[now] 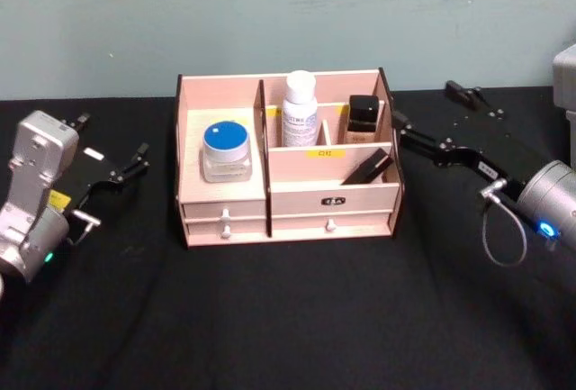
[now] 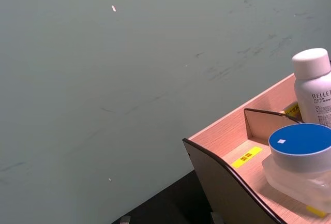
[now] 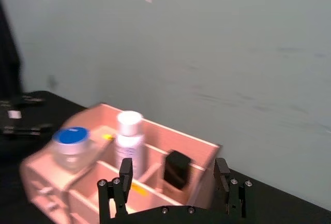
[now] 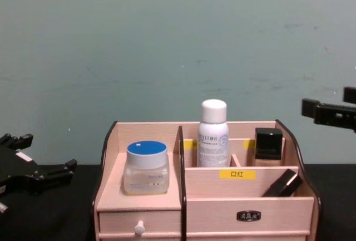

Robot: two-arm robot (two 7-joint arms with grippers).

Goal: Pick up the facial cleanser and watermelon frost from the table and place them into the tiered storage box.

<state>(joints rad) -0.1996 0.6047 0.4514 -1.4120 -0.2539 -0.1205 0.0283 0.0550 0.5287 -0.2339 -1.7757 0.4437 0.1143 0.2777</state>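
Our tiered storage box [image 1: 288, 205] sits in the middle of the black table [image 1: 288, 318], close to the wall, so both our arms can reach it.

A jar with a blue lid [image 1: 226, 151] stands on the low shelf on our left side of the box. A white bottle [image 1: 300, 109] stands up straight in the back slot, where the high walls keep it from tipping. We think these two are the facial cleanser and the watermelon frost, but we cannot read which is which. A black-capped bottle [image 1: 363, 120] stands in the next slot, and a thin black stick [image 1: 367, 170] leans in the front slot on our right side.

Our left claw [image 1: 108, 174] waits over the table, off to our left side of the box. Its fingers are spread apart and hold nothing. Our right claw [image 3: 175, 182] is just beside the box's other end. Its fingers are wide apart too, with nothing between them.

We think both things are already put away, so our arms are only keeping out of the way.
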